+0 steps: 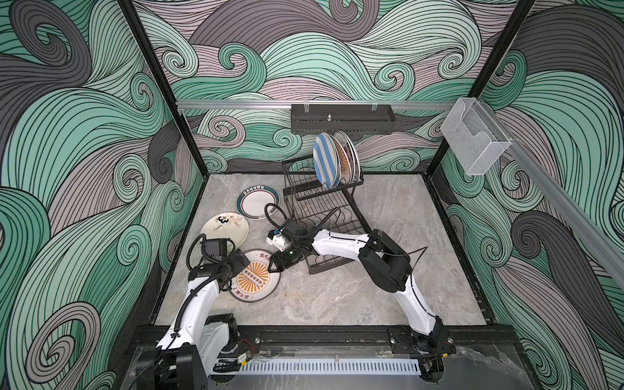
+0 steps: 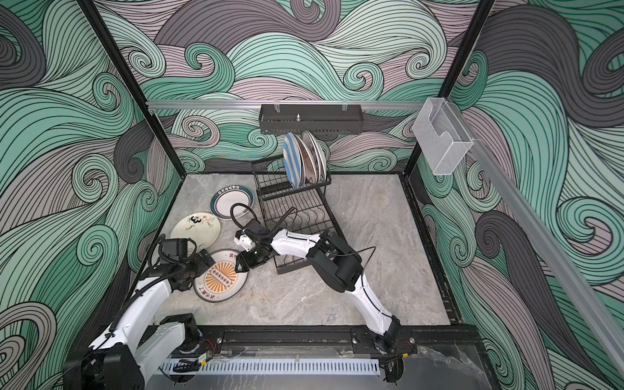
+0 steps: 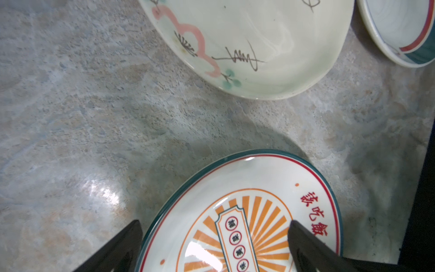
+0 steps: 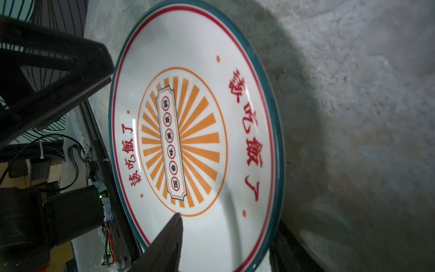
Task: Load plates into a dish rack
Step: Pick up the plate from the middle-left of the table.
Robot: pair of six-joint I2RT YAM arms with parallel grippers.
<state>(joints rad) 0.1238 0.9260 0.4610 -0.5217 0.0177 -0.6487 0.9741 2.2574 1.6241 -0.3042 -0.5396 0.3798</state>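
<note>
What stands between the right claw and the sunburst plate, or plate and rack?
Nothing visible: the right claw straddles the sunburst plate's rim. Only the right arm lies over the dish rack's lower tier; upper slots beside the racked plates look free.

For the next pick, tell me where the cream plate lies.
In both top views the cream plate lies flat on the left side of the table, between the teal-rimmed plate behind it and the sunburst plate in front.
</note>
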